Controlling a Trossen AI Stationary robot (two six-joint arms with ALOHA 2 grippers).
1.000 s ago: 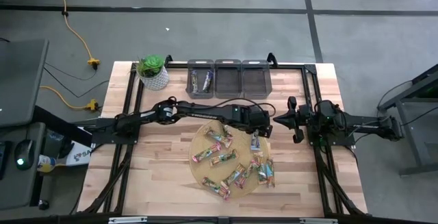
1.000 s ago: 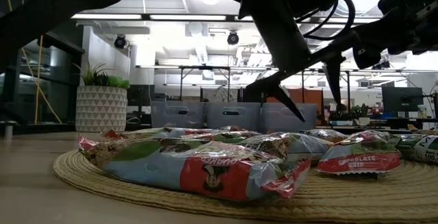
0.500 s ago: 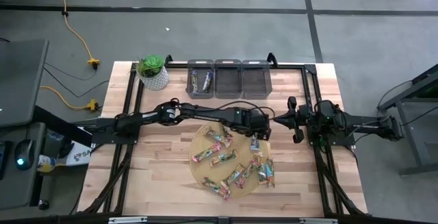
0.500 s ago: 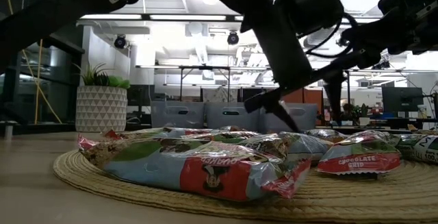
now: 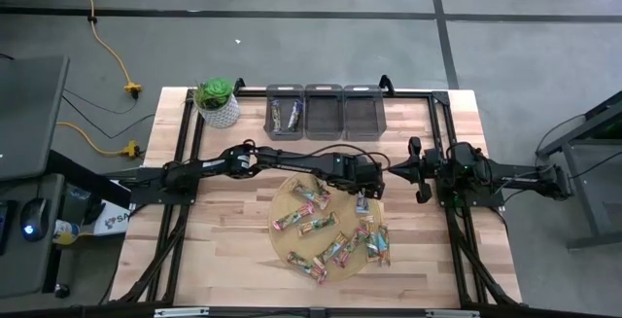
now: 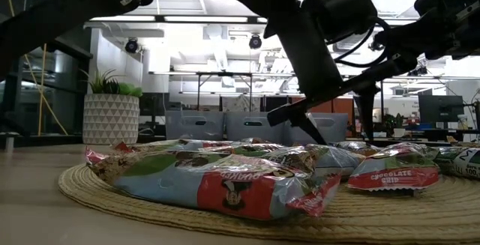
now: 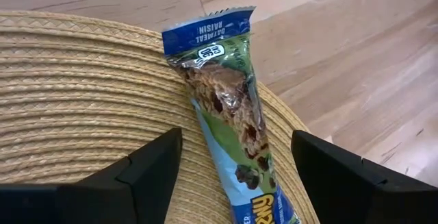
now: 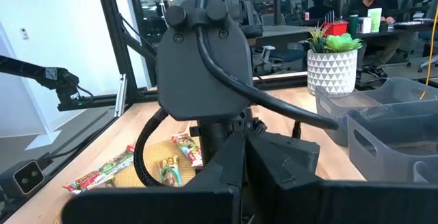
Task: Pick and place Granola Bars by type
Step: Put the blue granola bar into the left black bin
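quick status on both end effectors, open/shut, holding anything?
Left end effector: open, astride a bar on the mat, not gripping.
Right end effector: shut, empty, at the table's right side.

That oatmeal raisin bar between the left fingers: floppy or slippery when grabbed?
The oatmeal raisin bar probably stays fairly stiff: its wrapper bulges over a lumpy solid bar. The glossy film may be slippery. It looks light and lies flat on the straw mat, so it should slide, not roll.

1. I count three grey bins (image 5: 326, 111) in a row at the table's far edge.
2. One holds two bars (image 5: 284, 115).
3. One round woven mat (image 5: 283, 241), carrying roughly a dozen granola bars (image 5: 321, 224); overlaps hide the exact number.
4. One potted plant (image 5: 217, 101).
5. Two arms.
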